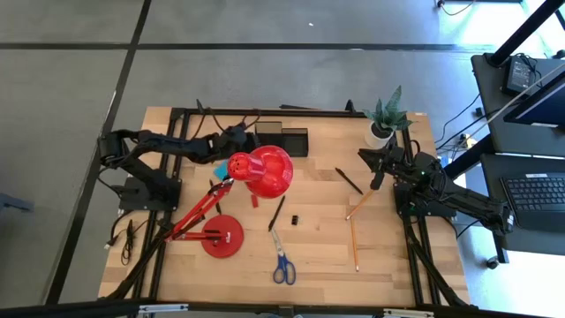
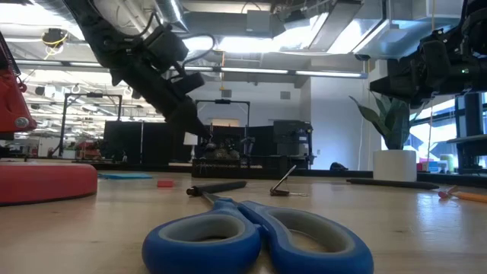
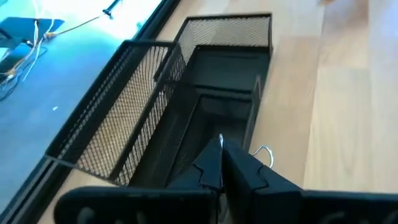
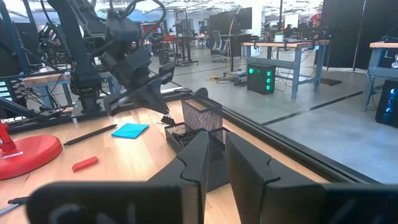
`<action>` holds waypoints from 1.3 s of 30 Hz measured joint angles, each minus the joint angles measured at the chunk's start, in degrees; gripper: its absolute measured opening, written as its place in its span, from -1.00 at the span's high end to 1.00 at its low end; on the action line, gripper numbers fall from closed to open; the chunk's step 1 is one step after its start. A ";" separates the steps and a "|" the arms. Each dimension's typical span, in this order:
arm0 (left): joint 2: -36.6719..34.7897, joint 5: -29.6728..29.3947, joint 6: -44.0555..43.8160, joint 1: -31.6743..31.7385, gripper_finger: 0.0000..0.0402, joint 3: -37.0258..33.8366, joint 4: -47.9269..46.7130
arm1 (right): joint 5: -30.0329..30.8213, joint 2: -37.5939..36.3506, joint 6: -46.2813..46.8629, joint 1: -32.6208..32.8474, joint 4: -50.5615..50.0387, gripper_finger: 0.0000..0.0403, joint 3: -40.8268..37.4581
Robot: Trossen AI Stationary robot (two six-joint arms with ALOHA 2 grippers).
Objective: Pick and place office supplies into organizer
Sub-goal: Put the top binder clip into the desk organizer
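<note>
The organizer [image 1: 284, 141], a black mesh box with upright compartments [image 3: 217, 81], stands at the table's far edge. My left gripper [image 3: 221, 155] hangs just above its near-left end [image 4: 165, 118], shut on a small clip of which only silvery wire shows. Flat on the table lie blue-handled scissors [image 1: 282, 265], three black pens [image 1: 349, 181] [image 1: 276, 212], two pencils [image 1: 357, 205] [image 1: 355, 243], a tiny black piece [image 1: 294, 218] and a blue block [image 4: 130, 130]. My right gripper [image 4: 216, 155] waits at the right, level, its fingers a narrow gap apart with nothing between them. My left gripper pinches the clip's silvery wire [image 3: 221, 142] at its fingertips, which slant down toward the organizer from the table's left. A second wire loop [image 3: 265, 155] sticks out beside one finger. The fingers hide the rest of the clip. It is lifted clear above the organizer's compartments.
A red desk lamp stands on its round base [image 1: 221, 237], its head [image 1: 265, 172] close beside my left arm and the organizer. A potted plant [image 1: 384, 119] is at the far right corner. A small red piece [image 4: 85, 163] lies near the lamp.
</note>
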 joint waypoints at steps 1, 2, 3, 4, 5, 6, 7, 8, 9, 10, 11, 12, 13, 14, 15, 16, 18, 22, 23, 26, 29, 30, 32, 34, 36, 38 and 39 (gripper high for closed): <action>0.00 0.70 -0.37 0.16 0.98 0.00 0.33 | 0.00 0.00 0.00 0.01 0.00 0.71 0.00; 0.01 1.30 -0.87 0.34 0.98 0.00 0.63 | 0.00 0.02 0.00 0.01 0.00 0.71 0.00; 0.01 1.75 -1.44 0.48 0.98 0.00 0.88 | 0.00 0.02 0.00 0.01 0.00 0.71 0.00; 0.01 1.74 -1.99 0.50 0.98 0.00 1.00 | 0.02 0.02 0.00 0.00 0.00 0.71 0.00; 0.01 1.56 -2.50 0.54 0.98 0.00 0.97 | 0.02 0.00 0.00 0.00 0.00 0.71 0.00; 0.02 1.18 -3.05 0.51 0.98 0.00 0.92 | 0.00 0.01 0.00 0.01 0.00 0.71 0.00; 0.02 0.83 -3.78 0.51 0.98 0.00 0.92 | 0.00 0.00 0.00 0.00 0.00 0.71 0.00; 0.02 0.49 -4.49 0.51 0.98 0.00 0.94 | 0.01 0.00 0.00 0.01 0.00 0.71 0.00; 0.02 0.38 -5.01 0.53 0.98 0.00 0.94 | 0.02 0.00 -0.01 0.00 0.00 0.71 0.00; 0.02 0.35 -5.53 0.54 0.98 0.00 0.93 | 0.00 0.00 0.00 -0.01 0.00 0.71 0.00; 0.02 0.32 -5.97 0.54 0.98 0.00 0.94 | 0.00 0.00 -0.02 -0.01 0.00 0.71 0.00; 0.02 0.29 -6.50 0.51 0.98 0.00 0.94 | 0.00 0.00 -0.02 0.01 0.00 0.71 0.00; 0.02 0.29 -7.23 0.52 0.98 0.00 0.94 | 0.00 0.01 -0.02 0.00 0.00 0.71 0.00; 0.02 0.29 -8.01 0.63 0.98 0.00 0.94 | 0.00 0.02 -0.02 0.01 0.00 0.71 0.00; 0.03 0.28 -8.91 0.75 0.98 0.00 0.94 | 0.00 0.01 -0.02 0.00 0.00 0.71 0.00; 0.17 0.20 -9.59 0.93 0.98 0.00 0.98 | 0.00 0.00 -0.02 0.00 0.00 0.71 0.00; 0.92 0.18 -10.16 1.32 0.98 0.00 1.20 | 0.00 0.01 -0.02 0.01 0.00 0.71 0.00; 3.57 0.18 -12.10 2.36 0.98 -0.04 2.00 | 0.00 0.00 -0.02 -0.01 0.00 0.71 0.00; 4.35 0.18 -12.15 2.56 0.98 -0.04 2.21 | 0.02 0.02 -0.02 0.00 0.00 0.71 0.00; 6.30 0.22 -12.21 2.97 0.98 -0.04 4.08 | 0.00 0.02 -0.02 -0.01 0.00 0.71 0.00; 7.90 1.37 -12.59 3.40 0.98 -0.04 6.17 | 0.02 0.02 -0.02 -0.01 0.00 0.71 0.00; 8.25 1.64 -12.59 3.50 0.98 -0.04 6.40 | 0.00 0.02 -0.02 0.01 0.00 0.71 0.00; 8.61 1.72 -12.64 3.63 0.98 -0.04 6.67 | 0.02 0.00 -0.02 -0.02 0.00 0.71 0.00; 8.76 1.73 -12.64 3.75 0.98 -0.04 6.66 | 0.01 0.01 -0.02 0.00 0.00 0.71 0.00; 8.76 1.80 -12.64 3.73 0.98 -0.04 6.60 | 0.02 0.00 0.00 -0.01 0.00 0.71 0.00; 8.76 1.80 -12.64 3.70 0.98 -0.04 6.60 | 0.00 0.01 -0.02 -0.01 0.00 0.71 0.00; 8.76 1.81 -12.64 3.70 0.98 -0.04 6.59 | 0.01 0.01 -0.01 0.01 0.00 0.71 0.00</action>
